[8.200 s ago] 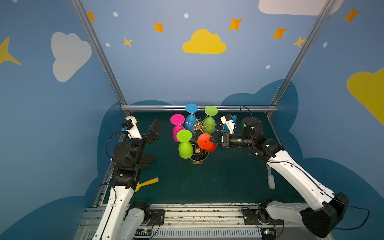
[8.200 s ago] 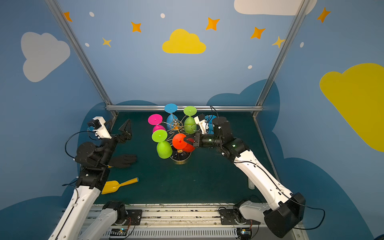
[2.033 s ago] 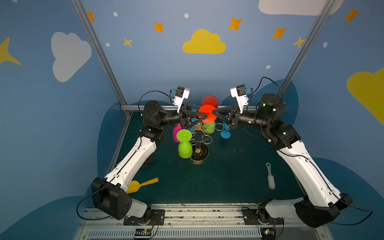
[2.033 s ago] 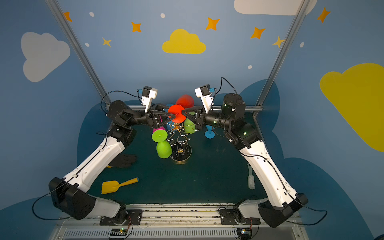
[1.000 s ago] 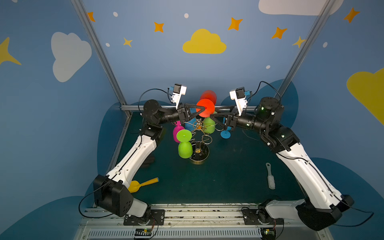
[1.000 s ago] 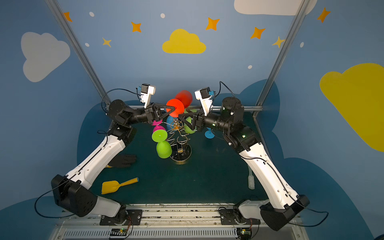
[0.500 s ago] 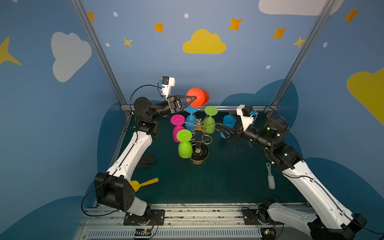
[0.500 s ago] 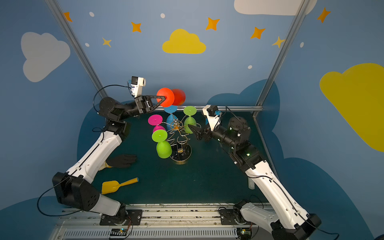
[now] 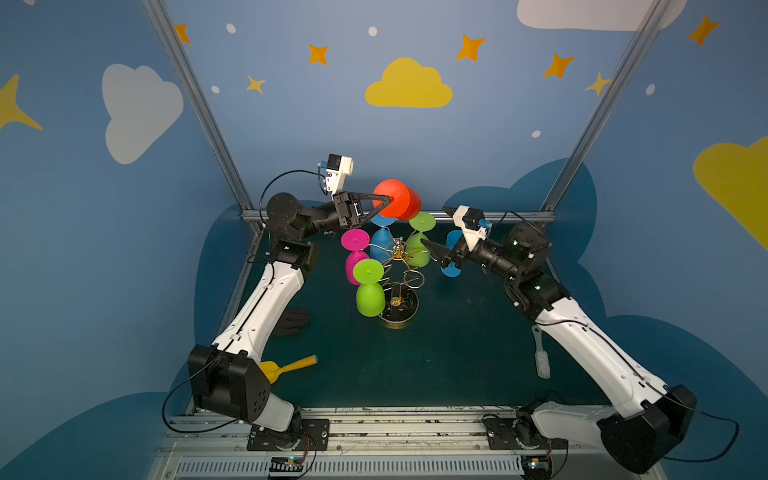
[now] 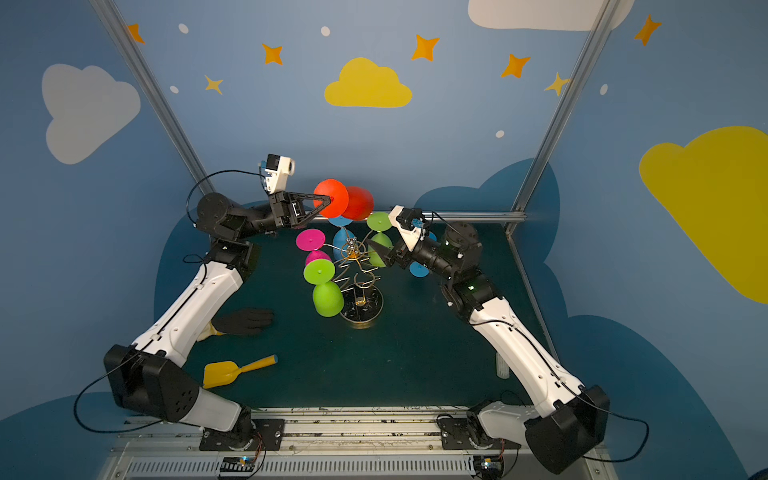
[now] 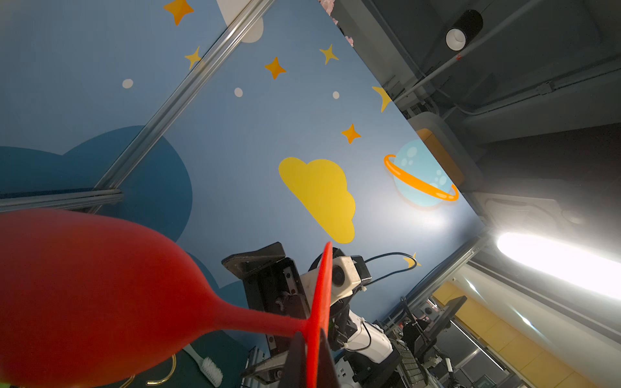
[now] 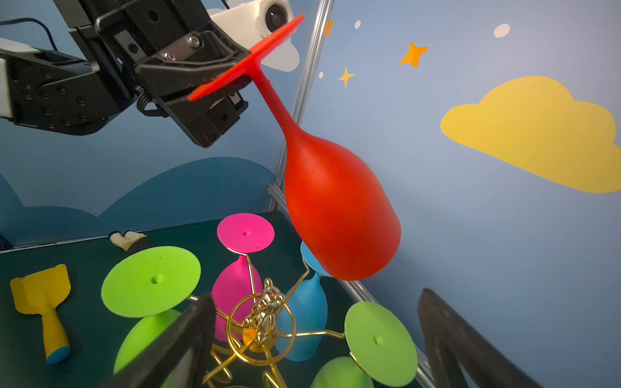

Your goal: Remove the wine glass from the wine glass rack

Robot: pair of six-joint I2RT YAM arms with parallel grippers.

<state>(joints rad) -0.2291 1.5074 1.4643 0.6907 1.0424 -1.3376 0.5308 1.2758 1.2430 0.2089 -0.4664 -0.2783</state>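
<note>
"Where's the white left arm?"
"Raised high, its black left hand (image 9: 387, 199) pinched on a matte red wine glass (image 12: 339, 215) by the foot."
"And the right?"
"Lower, elbow bent, black right hand (image 9: 434, 254) spread wide."

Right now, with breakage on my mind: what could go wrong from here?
1. The left gripper pinches the red wine glass only by its thin foot, with the bowl hanging out sideways; it could pivot or slip.
2. It hangs over the wine glass rack; a drop may hit the glasses there.
3. The open right gripper sits close to a green glass and might bump it.
</note>
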